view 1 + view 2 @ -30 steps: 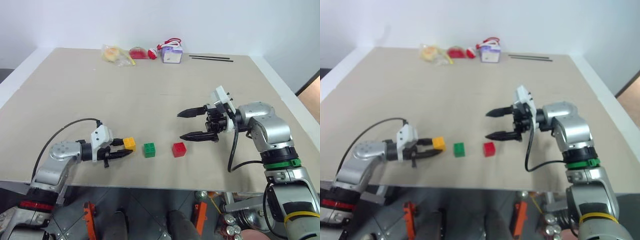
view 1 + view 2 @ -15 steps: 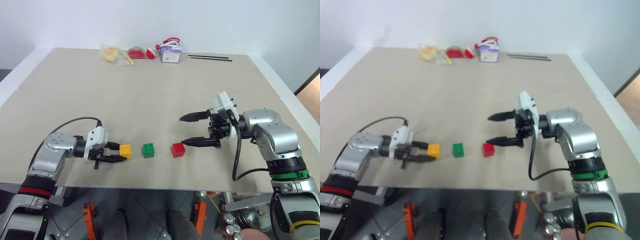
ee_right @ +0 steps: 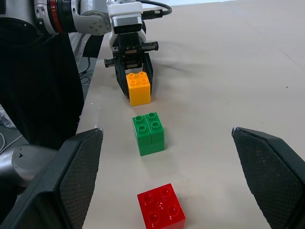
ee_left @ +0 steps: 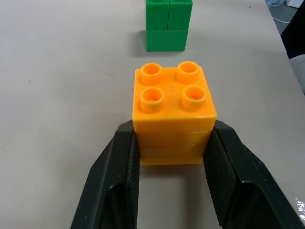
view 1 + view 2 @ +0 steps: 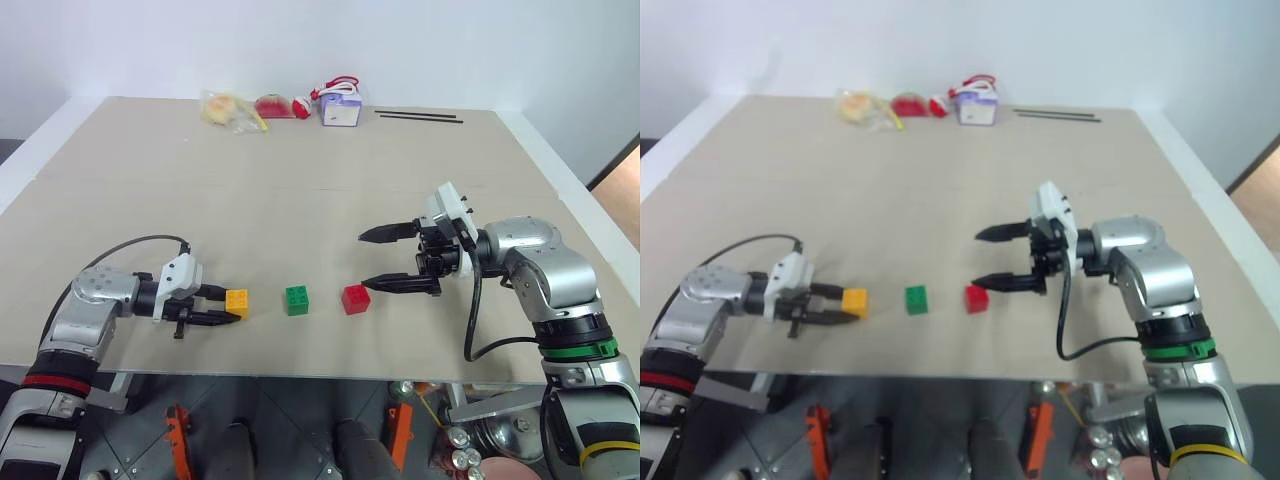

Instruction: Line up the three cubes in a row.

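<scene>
Since the earlier frame the left gripper is dragging the yellow-orange cube leftward, widening its gap to the green cube. It is clamping the yellow-orange cube between both fingers, low on the table. The green cube is sitting just beyond its fingertips, with the red cube farther along the same line. The right gripper is hovering spread wide, empty, just above and beside the red cube. Risks: an uneven release is likely to twist the yellow-orange cube out of line; more dragging is making the spacing uneven; the right gripper dropping could be knocking the red cube.
</scene>
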